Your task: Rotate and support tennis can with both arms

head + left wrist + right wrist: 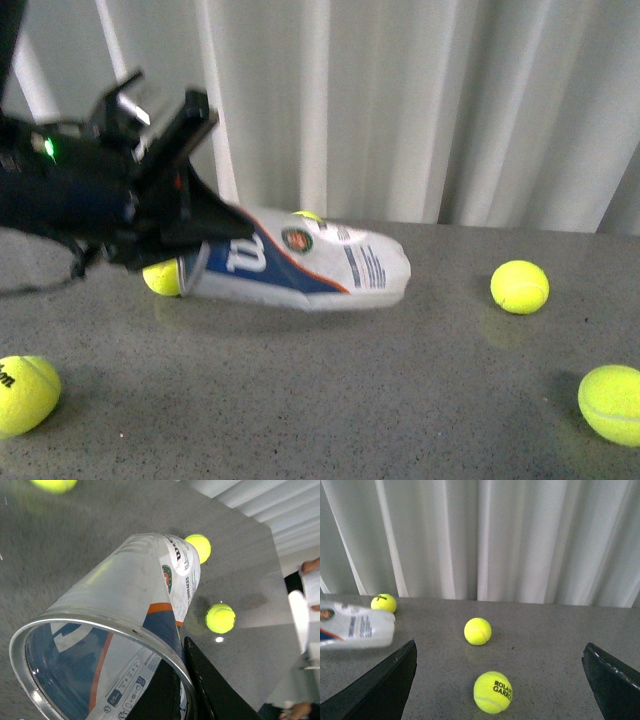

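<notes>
Nearest the robot, a tennis ball (pixel 22 393) lies at the near left of the grey table (pixel 330 400) and a second ball (pixel 612 403) at the near right. Farther in, the left gripper (pixel 190 240) is clamped on the tennis can (pixel 310 262) at its silvery open rim, one finger inside the wall and one outside. The can stretches rightward, low and tilted; blur leaves it unclear whether its closed end touches the table. The right gripper (pixel 500 646) is spread wide and empty, well apart from the can. The can seems to be mid-rotation and unsupported — next, I judge, the right arm must reach the closed end and steady it. Farthest back hangs a white curtain (pixel 400 100).
</notes>
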